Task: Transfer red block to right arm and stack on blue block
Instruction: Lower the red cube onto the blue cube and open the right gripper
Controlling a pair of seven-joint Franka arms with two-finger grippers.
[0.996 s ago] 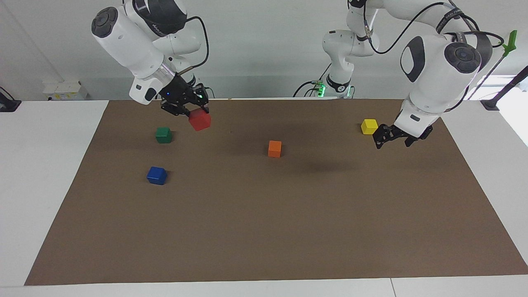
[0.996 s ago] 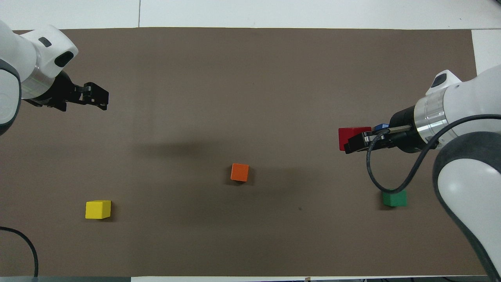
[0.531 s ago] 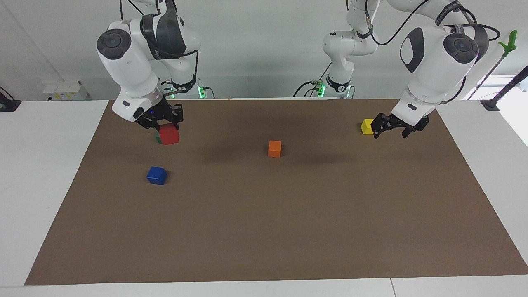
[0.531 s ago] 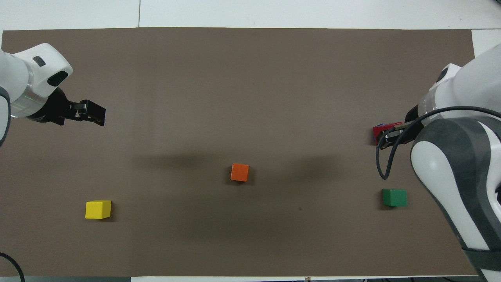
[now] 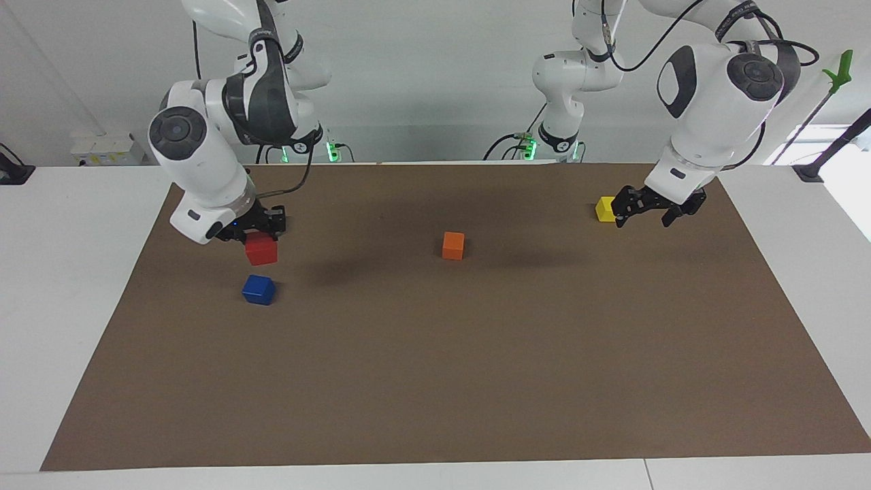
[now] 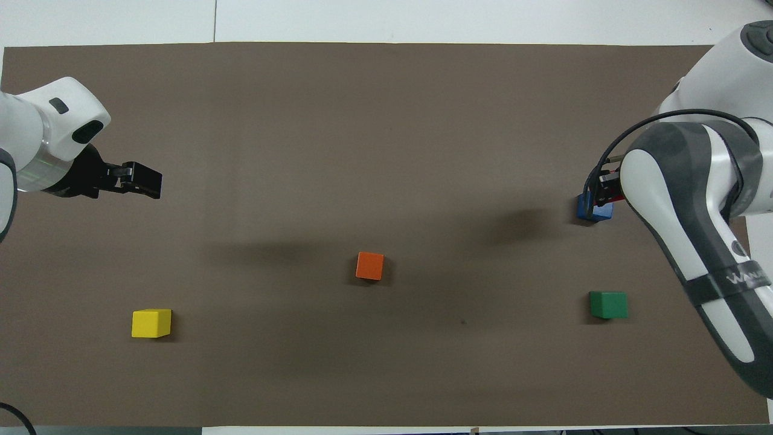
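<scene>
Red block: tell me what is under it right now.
The red block, held by the right gripper, hangs over the blue block with a gap between them. In the overhead view the right arm covers most of the red block; the green block sits apart.

Orange cube (image 5: 453, 245) mid-mat (image 5: 435, 381); yellow cube (image 5: 605, 208) toward left arm's end; green cube (image 6: 608, 304) toward right arm's end.

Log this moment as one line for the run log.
right gripper: holds small glossy red cube above small blue cube, not touching | left gripper: waiting over brown mat
</scene>
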